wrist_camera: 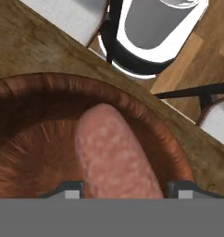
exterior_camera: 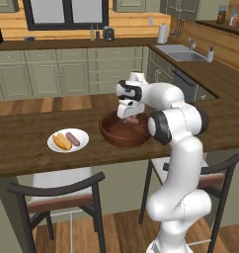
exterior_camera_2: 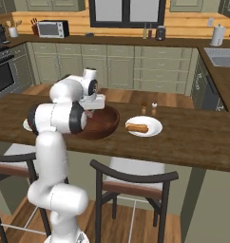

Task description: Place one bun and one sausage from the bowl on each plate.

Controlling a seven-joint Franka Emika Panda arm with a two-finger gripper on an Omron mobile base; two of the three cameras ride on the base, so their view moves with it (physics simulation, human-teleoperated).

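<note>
Claw: gripper (wrist_camera: 123, 194) down inside the wooden bowl (exterior_camera: 111, 134), jaws set either side of a sausage (wrist_camera: 116, 155). Tips sit near its flanks; pinched on it or just straddling, can't tell.
Counter: dark wood-grain island top (exterior_camera: 22, 143), long, w/ two dark-framed stools tucked under its near edge.
Room: wood floor, pale green cabinets along far wall, window above; sink (exterior_camera: 179, 52) and paper towel roll (exterior_camera: 163, 33) in the corner beyond the bowl; toaster oven (exterior_camera_2: 52, 29) on the back counter in right base view.
Left base view extra: plate (exterior_camera: 55, 146) left of the bowl, close by, carrying a bun (exterior_camera: 61, 142) and a second sausage (exterior_camera: 72, 139) side by side, touching or nearly so.
Right base view extra: second plate (exterior_camera_2: 155, 129) right of the bowl w/ one bun (exterior_camera_2: 137, 127) on it; two small shakers (exterior_camera_2: 149, 108) just behind that plate.
Hand view extra: sausage close up, pinkish, mottled, lying on the bowl's inner slope; bowl rim arcs round it, stool seat beyond the counter edge.
Sausage axis: in hand view long axis runs from between the tips up toward the bowl rim, leaning slightly left, rounded end farthest from the claw.
Plate items axis: bun and sausage left of the bowl lie parallel, both slanted from upper left to lower right in left base view.
</note>
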